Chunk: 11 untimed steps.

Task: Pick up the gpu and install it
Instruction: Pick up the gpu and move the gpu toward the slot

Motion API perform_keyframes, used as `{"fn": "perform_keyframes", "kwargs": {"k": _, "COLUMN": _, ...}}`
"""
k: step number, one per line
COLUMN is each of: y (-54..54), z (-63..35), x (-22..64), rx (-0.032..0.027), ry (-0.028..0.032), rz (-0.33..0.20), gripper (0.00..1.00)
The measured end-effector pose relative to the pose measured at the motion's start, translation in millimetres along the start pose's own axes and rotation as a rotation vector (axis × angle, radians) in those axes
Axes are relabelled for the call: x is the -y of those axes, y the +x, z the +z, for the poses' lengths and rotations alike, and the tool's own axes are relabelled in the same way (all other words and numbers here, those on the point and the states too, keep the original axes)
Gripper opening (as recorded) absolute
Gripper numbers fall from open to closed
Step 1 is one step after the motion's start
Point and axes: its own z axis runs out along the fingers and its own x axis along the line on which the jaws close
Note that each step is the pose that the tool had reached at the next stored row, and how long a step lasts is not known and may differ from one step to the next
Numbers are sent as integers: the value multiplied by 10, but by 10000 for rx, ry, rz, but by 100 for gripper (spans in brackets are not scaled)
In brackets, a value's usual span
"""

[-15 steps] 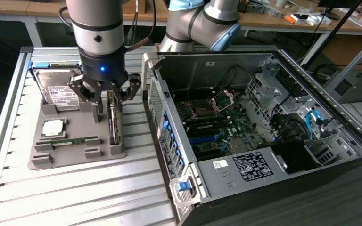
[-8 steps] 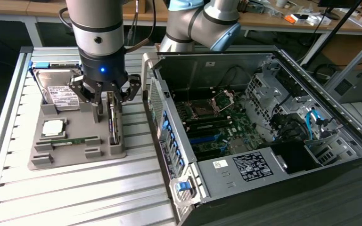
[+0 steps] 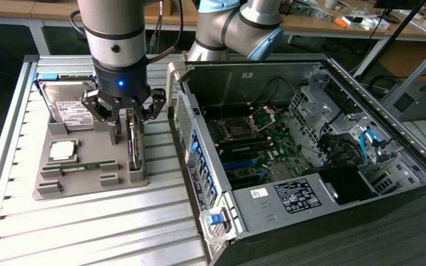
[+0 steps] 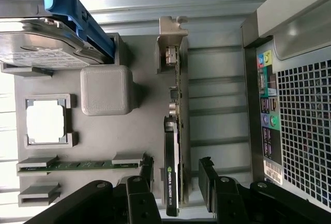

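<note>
Pincer (image 4: 176, 169) part open — astride gpu (image 4: 174, 131), holding nothing | gpu on edge in grey tray (image 3: 72, 187)

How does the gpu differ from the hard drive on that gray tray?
The gpu stands on its thin edge; the hard drive shows its broad labelled face. The gpu is dark with a metal bracket at one end; the hard drive is silver in a blue carrier. The open jaws flank the gpu, not the hard drive. Both sit in the gray tray.

Bright even overhead light, glare on slatted table (image 3: 87, 233), soft shadows inside computer case (image 3: 272, 83)
</note>
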Motion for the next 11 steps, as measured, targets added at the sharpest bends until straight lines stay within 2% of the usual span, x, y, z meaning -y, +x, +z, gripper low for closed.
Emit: {"fn": "perform_keyframes", "kwargs": {"k": 11, "y": 2, "z": 30, "x": -12, "rx": 2, "ry": -1, "rz": 0, "gripper": 48}}
